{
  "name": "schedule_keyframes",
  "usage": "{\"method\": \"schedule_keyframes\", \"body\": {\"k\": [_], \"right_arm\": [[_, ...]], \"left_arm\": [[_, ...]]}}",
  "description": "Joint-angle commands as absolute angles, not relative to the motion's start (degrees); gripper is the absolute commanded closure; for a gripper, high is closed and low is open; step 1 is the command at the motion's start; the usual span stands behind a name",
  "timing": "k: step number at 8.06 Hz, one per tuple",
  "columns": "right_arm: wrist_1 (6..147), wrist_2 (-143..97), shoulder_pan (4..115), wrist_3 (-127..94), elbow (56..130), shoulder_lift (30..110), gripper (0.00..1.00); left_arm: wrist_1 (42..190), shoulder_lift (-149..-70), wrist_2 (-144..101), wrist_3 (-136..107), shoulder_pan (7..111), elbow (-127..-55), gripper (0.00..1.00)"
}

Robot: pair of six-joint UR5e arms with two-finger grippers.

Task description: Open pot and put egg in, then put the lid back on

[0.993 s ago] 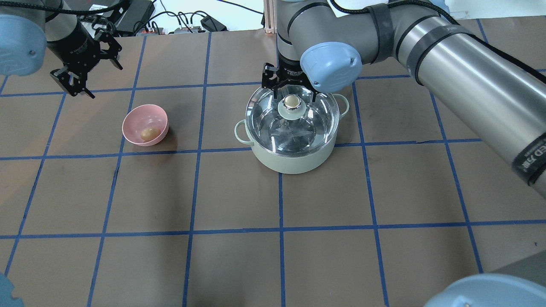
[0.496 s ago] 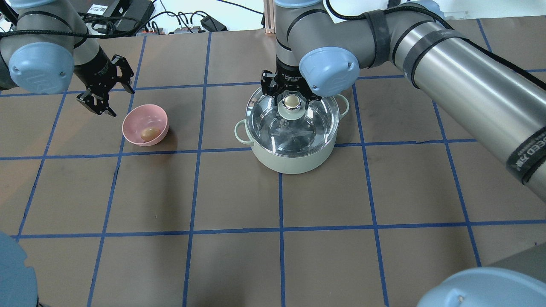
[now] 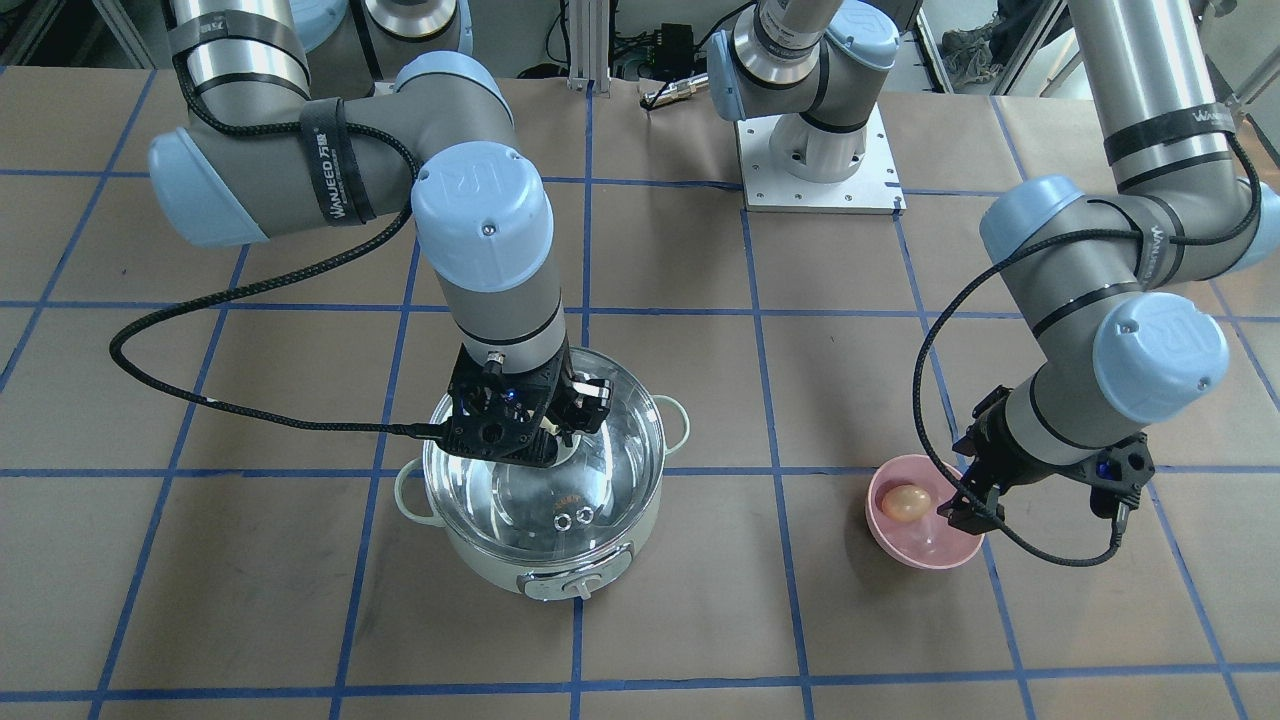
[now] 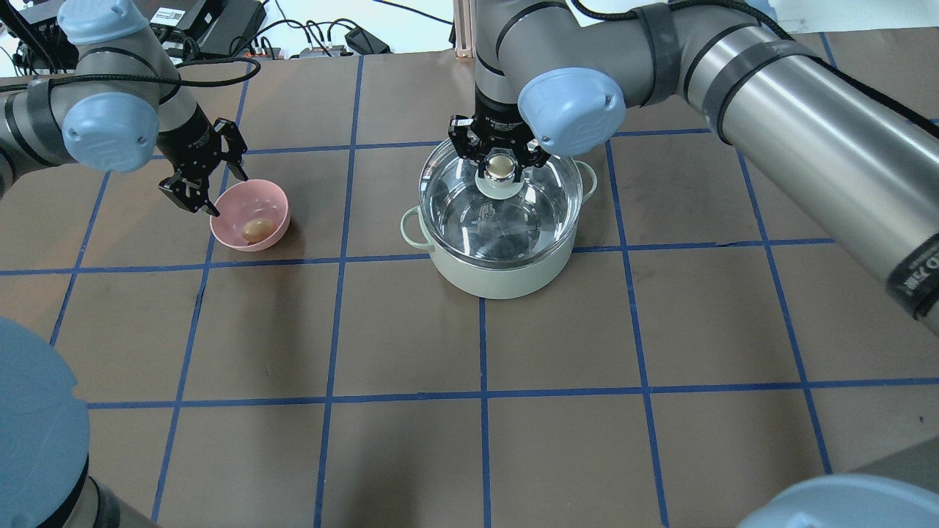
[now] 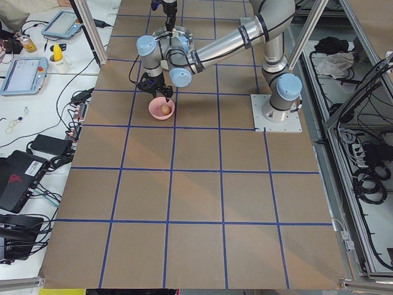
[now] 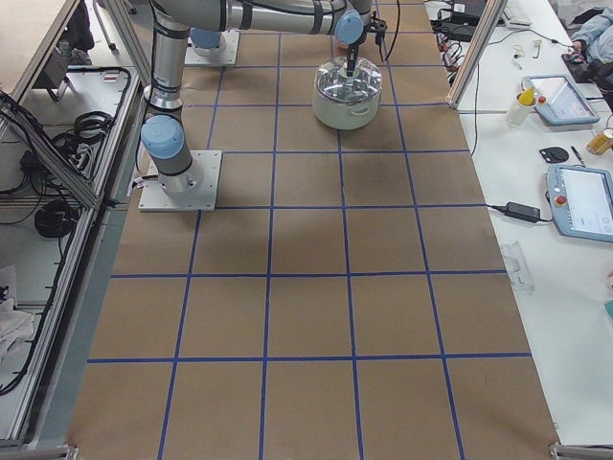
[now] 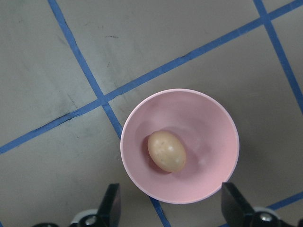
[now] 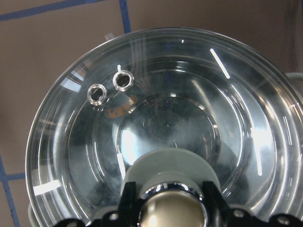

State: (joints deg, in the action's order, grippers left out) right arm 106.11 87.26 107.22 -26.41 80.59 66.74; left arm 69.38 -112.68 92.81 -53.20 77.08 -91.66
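Observation:
The pale mint pot (image 4: 499,275) stands mid-table with the clear glass lid (image 4: 506,220) on it or just above it; I cannot tell which. My right gripper (image 4: 501,163) is shut on the lid's beige knob (image 8: 173,210), with a finger touching each side of it. The tan egg (image 4: 254,229) lies in a pink bowl (image 4: 275,194) left of the pot. My left gripper (image 4: 218,192) is open and hovers over the bowl's far-left rim. In the left wrist view the egg (image 7: 165,151) lies just ahead of the open fingers (image 7: 111,205).
Brown table with a blue tape grid. Cables and power bricks (image 4: 220,29) lie along the far edge. My right arm's long link (image 4: 807,132) spans the right side above the table. The pot's panel and knob (image 3: 575,585) face away from the robot.
My left gripper has come right and down from the far left to the bowl's rim. My right gripper has closed its fingers on the lid's knob; the lid looks shifted a little.

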Motion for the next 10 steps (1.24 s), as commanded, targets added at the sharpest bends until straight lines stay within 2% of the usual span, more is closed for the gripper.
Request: {"method": "schedule_keyframes", "body": {"k": [1,4,7,10], "right_arm": [[95.9,88.0,102.5,-20.3,75.6,71.9,1.00],[86.8,88.7,87.0,-3.7,75.9,78.4,1.00],[82.9,93.2,74.8,11.4,76.1,81.5,1.00],[83.0,93.7,73.9,13.2,76.9,81.5,1.00]], "left_arm": [[69.0,-115.0,92.7,-53.7,77.1,-91.7,0.20],[67.9,-117.5,92.8,-53.6,77.1,-91.7,0.20],[66.9,-118.8,92.8,-53.6,77.1,-91.7,0.22],[66.9,-119.7,92.8,-53.7,77.1,-91.7,0.22]]}}
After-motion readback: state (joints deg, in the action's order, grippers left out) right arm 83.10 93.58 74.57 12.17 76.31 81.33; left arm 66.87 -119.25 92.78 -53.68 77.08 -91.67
